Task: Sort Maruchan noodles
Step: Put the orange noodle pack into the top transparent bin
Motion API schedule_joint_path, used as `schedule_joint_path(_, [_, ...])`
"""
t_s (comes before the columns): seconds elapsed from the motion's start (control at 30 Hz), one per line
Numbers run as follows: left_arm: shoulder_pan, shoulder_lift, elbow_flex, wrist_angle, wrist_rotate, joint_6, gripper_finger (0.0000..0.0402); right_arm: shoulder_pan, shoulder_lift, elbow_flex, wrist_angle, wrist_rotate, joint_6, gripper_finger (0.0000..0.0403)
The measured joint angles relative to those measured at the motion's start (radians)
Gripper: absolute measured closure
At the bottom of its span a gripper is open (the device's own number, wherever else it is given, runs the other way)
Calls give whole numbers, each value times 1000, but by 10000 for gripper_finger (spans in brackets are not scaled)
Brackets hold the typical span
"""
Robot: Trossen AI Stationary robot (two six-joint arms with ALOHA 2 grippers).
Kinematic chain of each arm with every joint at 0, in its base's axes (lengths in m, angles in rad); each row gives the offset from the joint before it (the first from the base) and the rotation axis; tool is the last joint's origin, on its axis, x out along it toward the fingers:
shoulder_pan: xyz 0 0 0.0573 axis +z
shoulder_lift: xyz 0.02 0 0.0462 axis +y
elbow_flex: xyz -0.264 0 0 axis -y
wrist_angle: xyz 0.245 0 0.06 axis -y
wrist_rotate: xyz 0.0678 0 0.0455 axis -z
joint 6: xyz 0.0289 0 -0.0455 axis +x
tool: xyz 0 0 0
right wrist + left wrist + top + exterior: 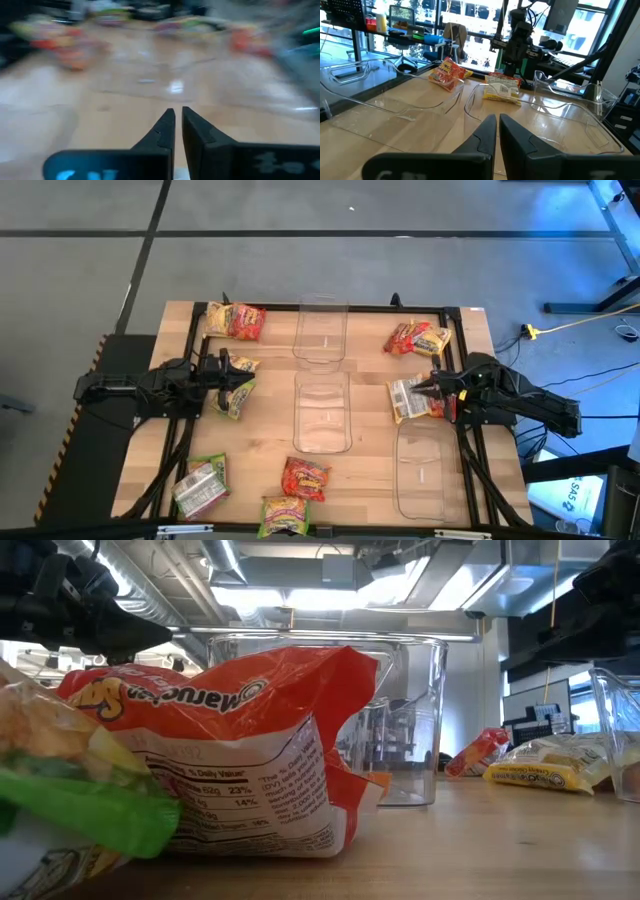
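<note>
Because the Maruchan noodle packets (305, 478) were thin crinkly plastic pillows around a dry block, they looked light, slick on the outside and brittle within — a hard squeeze across the middle would likely crack the noodles, so the safer hold seemed the flat sealed end flap or a short edge, pinched gently. They lay scattered around the middle clear bin (322, 412): a red and yellow pair (234, 320) beyond it toward the left, another pair (418, 338) beyond it toward the right, one pale packet (412, 397) just beside its right wall, yellow-green ones (235, 385) off its left side, and three more on the near side of it. None sat inside that bin, nor in the two other clear bins (420, 467) that flanked it, so sorting appeared barely begun. The left gripper (497, 131) hung over the packets left of the middle bin, its fingers pressed nearly together and empty. The right gripper (178, 125) pointed at the pale packet right of that bin — likewise narrowed to a slit, gripping nothing
</note>
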Motion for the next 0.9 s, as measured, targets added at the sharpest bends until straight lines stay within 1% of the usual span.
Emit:
schedule_joint_path(0.03, [0, 0, 0, 0, 0, 0, 385, 0, 0, 0, 11, 58, -18, 391])
schedule_joint_path(0.1, [0, 0, 0, 2, -2, 4, 385, 0, 0, 0, 11, 140, -26, 391])
schedule_joint_path(0.17, [0, 0, 0, 9, -29, 58, 385, 0, 0, 0, 12, 206, -26, 391])
schedule_joint_path(0.23, [0, 0, 0, 12, -66, 109, 385, 0, 0, 0, 10, 245, -27, 391])
schedule_joint_path(0.37, [0, 0, 0, 64, -108, 78, 385, 0, 0, 0, 38, 335, -132, 391])
schedule_joint_path(0.4, [0, 0, 0, 85, -121, 73, 385, 0, 0, 0, 56, 341, -129, 391])
schedule_joint_path(0.6, [0, 0, 0, 244, -145, 61, 385, 0, 0, 0, 231, 279, -130, 391])
schedule_joint_path(0.67, [0, 0, 0, 284, -160, 76, 385, 0, 0, 0, 277, 292, -132, 391])
schedule_joint_path(0.83, [0, 0, 0, 334, -156, 77, 385, 0, 0, 0, 283, 331, -132, 391])
schedule_joint_path(0.87, [0, 0, 0, 330, -155, 79, 385, 0, 0, 0, 283, 319, -110, 391])
schedule_joint_path(0.9, [0, 0, 0, 329, -156, 79, 385, 0, 1, 0, 284, 275, -43, 391])
